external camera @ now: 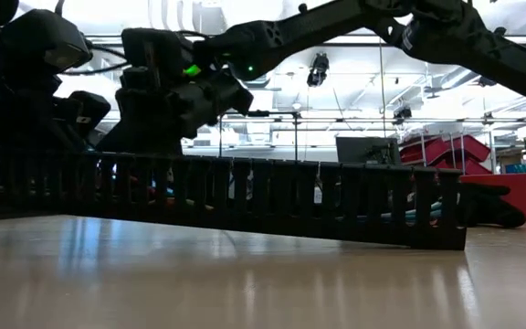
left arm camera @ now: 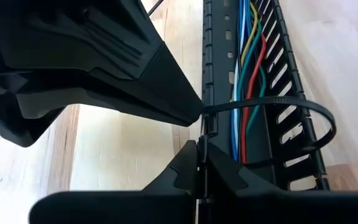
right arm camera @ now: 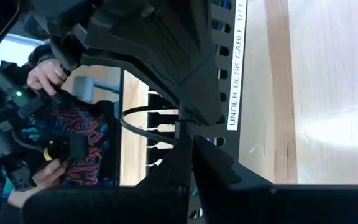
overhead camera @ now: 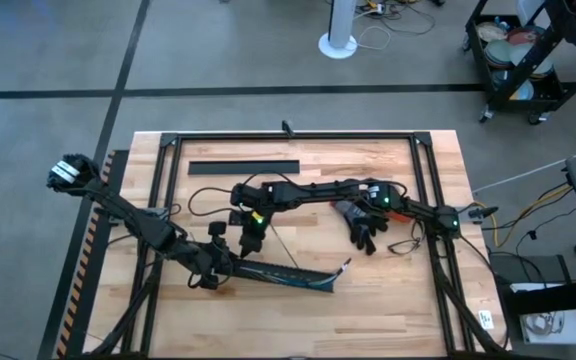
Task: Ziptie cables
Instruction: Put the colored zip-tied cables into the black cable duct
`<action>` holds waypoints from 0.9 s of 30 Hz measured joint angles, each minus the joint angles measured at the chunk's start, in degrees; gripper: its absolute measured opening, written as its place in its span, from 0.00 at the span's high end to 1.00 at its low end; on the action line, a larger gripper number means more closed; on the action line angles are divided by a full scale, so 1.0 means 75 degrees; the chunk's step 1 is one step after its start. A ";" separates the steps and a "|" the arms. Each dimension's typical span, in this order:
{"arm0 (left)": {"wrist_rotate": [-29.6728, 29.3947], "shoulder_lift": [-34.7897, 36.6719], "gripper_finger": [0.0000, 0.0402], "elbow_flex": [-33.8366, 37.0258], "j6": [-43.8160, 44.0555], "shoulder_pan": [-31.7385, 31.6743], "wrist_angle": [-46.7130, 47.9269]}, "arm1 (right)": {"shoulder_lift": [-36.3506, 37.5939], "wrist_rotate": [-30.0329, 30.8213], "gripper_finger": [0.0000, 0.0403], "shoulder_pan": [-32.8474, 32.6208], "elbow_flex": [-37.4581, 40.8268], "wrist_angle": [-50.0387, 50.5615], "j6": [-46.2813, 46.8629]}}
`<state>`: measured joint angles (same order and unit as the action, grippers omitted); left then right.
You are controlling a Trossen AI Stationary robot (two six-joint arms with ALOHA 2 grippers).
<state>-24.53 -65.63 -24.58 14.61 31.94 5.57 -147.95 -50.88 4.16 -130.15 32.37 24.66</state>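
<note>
Wooden tabletop (overhead camera: 388, 290) carries a black slotted cable duct (overhead camera: 283, 276) holding coloured cables (left arm camera: 246, 93). Left gripper (left arm camera: 199, 149) is pinched on the duct wall beside a looped ziptie (left arm camera: 319, 118). Right gripper (right arm camera: 182, 127) is pinched on the ziptie's tail

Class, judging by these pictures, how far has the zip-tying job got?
Done: coloured cables lie inside the black duct, and a ziptie is looped round them. In hand: the left gripper pinches the duct wall and the right gripper the ziptie beside the duct. Left: the loop is slack, so it needs pulling tight.
</note>
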 joint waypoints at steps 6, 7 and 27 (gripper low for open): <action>0.0000 0.0000 1.00 0.0000 -0.0003 0.0003 -0.0005 | -0.0022 -0.0015 1.00 0.0018 0.0000 0.0013 0.0173; 0.0000 0.0000 1.00 0.0000 -0.0003 0.0003 -0.0003 | -0.0022 -0.0008 1.00 0.0034 0.0004 0.0035 0.0224; -0.0019 0.0006 1.00 0.0378 0.0692 0.0000 0.0040 | 0.0161 0.2791 1.00 -0.0261 -0.0472 0.0327 -0.2758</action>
<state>-24.68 -65.58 -21.74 19.80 31.94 5.87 -146.75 -29.94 2.20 -133.69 34.82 3.98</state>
